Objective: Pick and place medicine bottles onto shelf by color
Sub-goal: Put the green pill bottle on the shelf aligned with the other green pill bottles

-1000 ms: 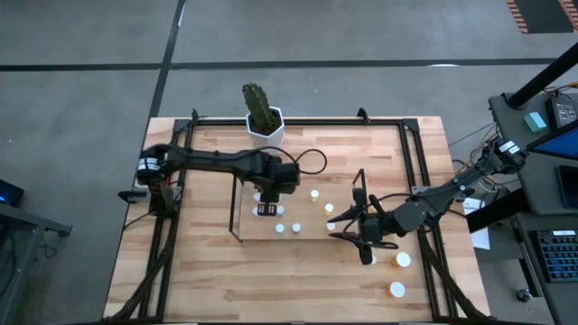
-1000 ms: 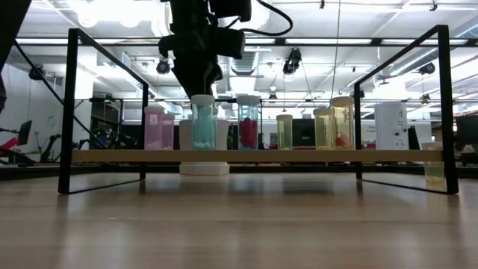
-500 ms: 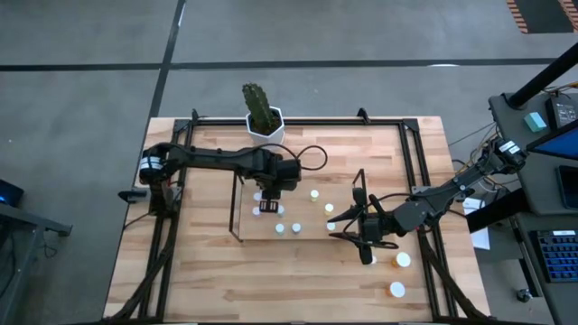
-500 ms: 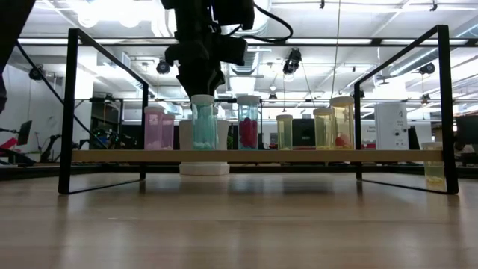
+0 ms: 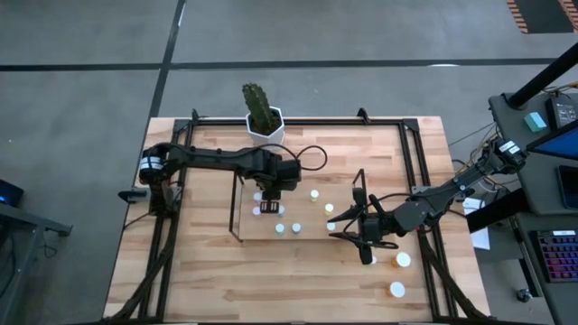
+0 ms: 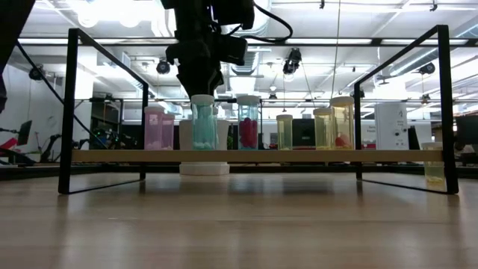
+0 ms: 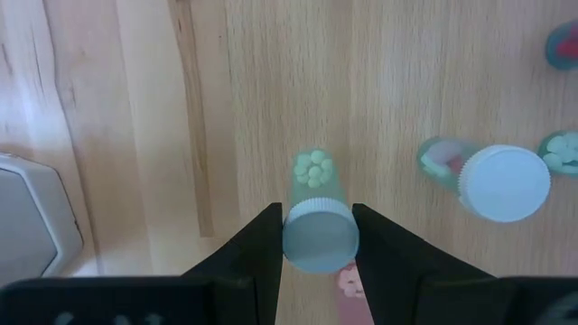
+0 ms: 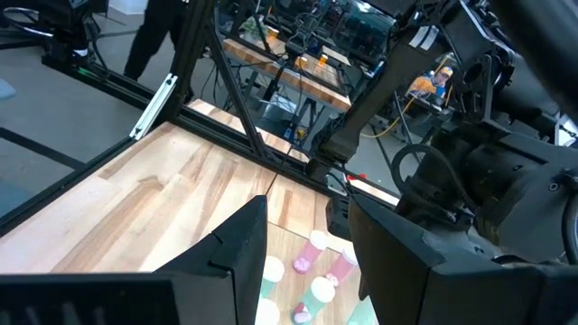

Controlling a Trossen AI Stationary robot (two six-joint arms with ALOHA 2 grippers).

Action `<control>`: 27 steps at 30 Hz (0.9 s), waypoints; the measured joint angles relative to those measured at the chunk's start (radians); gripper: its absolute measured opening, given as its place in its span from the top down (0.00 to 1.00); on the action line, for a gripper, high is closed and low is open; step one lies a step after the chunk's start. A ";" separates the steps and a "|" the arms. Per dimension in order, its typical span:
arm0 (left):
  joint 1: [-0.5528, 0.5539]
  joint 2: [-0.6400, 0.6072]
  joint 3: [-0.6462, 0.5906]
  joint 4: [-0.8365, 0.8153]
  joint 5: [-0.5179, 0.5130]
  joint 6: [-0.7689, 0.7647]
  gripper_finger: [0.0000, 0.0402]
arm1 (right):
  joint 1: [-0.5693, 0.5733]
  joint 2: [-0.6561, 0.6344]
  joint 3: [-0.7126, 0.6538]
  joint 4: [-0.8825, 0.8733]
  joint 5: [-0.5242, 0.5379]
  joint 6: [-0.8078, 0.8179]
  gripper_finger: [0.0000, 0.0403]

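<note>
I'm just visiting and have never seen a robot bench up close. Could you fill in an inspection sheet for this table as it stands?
Surface: wooden table, black frame around it.
Job's things: capped bottles standing spread over the shelf; three more bottles on the table beside it.
Clutter: potted cactus at the far edge.
Grippers: left gripper over the shelf, part open at a greenish bottle; right gripper empty, open, beside the shelf.
Cables: black loop on the left arm.
Surroundings: workshop benches, a person's legs.
</note>
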State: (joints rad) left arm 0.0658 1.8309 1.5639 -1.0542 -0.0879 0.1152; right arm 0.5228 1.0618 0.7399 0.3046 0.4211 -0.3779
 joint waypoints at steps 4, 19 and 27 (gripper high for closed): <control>0.000 0.000 -0.004 0.000 0.000 -0.003 0.74 | 0.000 0.000 0.000 0.000 0.000 0.000 0.63; 0.000 0.000 -0.017 0.044 0.001 -0.004 0.74 | 0.000 0.000 0.000 0.000 0.000 0.000 0.63; 0.000 0.000 -0.021 0.042 0.001 -0.006 0.74 | 0.000 0.000 0.000 -0.001 0.000 0.000 0.63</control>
State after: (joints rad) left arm 0.0654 1.8309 1.5429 -1.0122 -0.0868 0.1090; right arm 0.5228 1.0618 0.7399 0.3038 0.4210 -0.3779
